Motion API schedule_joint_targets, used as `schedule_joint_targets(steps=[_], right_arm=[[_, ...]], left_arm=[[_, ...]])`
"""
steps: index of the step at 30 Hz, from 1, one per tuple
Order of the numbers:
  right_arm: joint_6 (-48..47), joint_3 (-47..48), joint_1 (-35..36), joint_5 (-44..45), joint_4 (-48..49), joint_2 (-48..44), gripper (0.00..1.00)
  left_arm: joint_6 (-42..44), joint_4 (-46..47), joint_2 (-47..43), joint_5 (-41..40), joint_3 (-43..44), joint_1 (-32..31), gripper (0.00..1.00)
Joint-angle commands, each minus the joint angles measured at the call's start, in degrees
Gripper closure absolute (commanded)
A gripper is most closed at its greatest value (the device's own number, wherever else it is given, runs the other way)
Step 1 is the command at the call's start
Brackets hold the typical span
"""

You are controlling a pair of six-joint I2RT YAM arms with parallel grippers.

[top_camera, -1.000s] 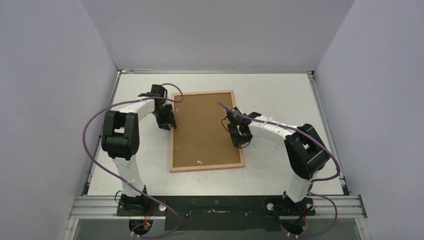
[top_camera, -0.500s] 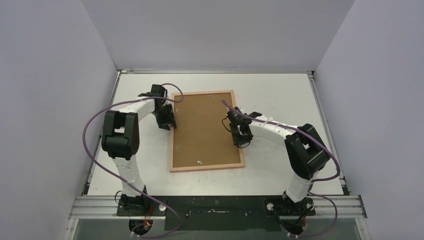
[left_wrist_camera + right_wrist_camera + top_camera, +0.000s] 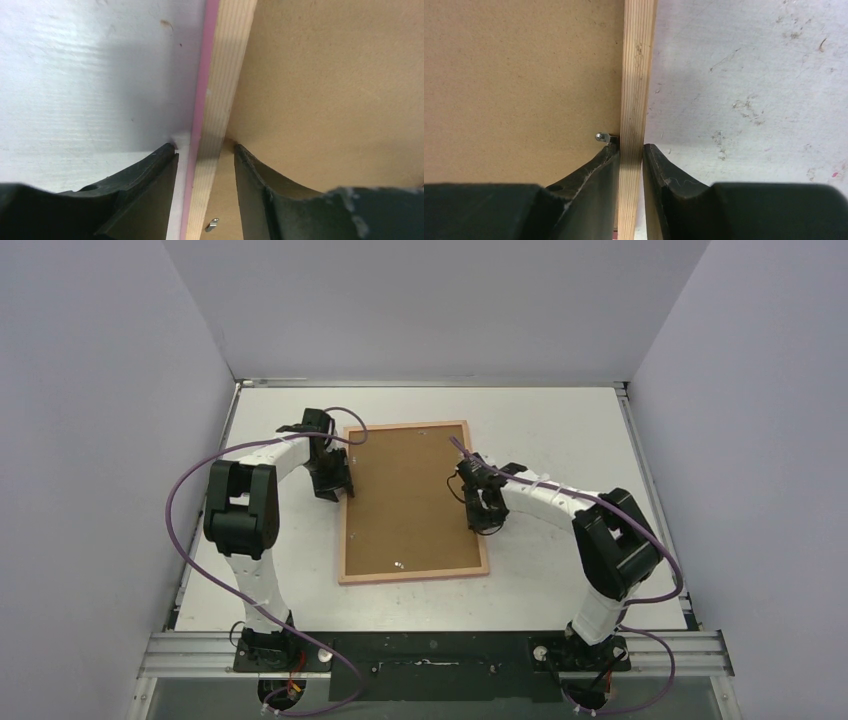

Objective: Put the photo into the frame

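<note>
The frame lies face down mid-table, pale wood back up and pink edge showing, with the brown backing board in it. The photo is hidden or out of view. My left gripper straddles the frame's left rail, and in the left wrist view it is open, with table showing between the outer finger and the pink edge. My right gripper is on the right rail, and in the right wrist view it is shut on that rail, both fingers pressing it.
Small metal retaining clips sit on the backing board, one by my right inner finger and one near the left rail. White table surrounds the frame. Grey walls enclose the back and both sides.
My right gripper has turned slightly at the frame's right rail. The left arm and the frame have barely moved.
</note>
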Motion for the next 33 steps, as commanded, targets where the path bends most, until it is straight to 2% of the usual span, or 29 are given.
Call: schedule_joint_targets(steps=[1, 3, 7, 13, 17, 21, 23, 27, 30, 33], right_arm=[[3.2, 5.5, -0.5, -3.2, -2.5, -6.7, 0.72], [3.3, 6.4, -0.6, -3.4, -2.7, -8.8, 0.62], [3.3, 8.1, -0.7, -6.5, -2.0, -10.3, 0.56], [5.5, 6.6, 0.2, -9.6, 3.8, -11.5, 0.54], [9.3, 5.9, 2.8, -11.3, 8.1, -9.9, 0.55], [15.0, 6.7, 7.8, -9.5, 10.9, -6.6, 0.56], [18.6, 6.8, 10.0, -9.2, 13.6, -4.7, 0.57], [28.7, 6.2, 13.3, -9.3, 19.1, -0.4, 0.59], [36.1, 4.6, 15.4, -11.1, 26.9, 2.9, 0.64], [39.3, 6.1, 17.6, -11.0, 29.0, 6.3, 0.66]], left_arm=[[3.1, -8.6, 0.4, -0.1, -0.6, -1.0, 0.49], [3.4, -9.1, -1.3, 0.1, 0.9, -0.9, 0.42], [3.7, -10.2, -2.6, 1.2, 3.5, -0.6, 0.38], [2.0, -8.0, -7.7, 1.9, -0.3, -0.1, 0.36], [0.3, -2.8, -13.9, 7.0, -5.7, 0.3, 0.34], [-1.1, 0.7, -18.0, 12.5, -10.9, 0.4, 0.34], [-2.2, 0.8, -18.5, 12.6, -13.1, 0.5, 0.35], [-4.8, 1.2, -19.0, 9.5, -16.2, 0.6, 0.45], [-5.9, 3.3, -19.7, 8.6, -17.8, 0.7, 0.57], [-5.6, 4.4, -19.3, 7.4, -18.1, 1.0, 0.67]])
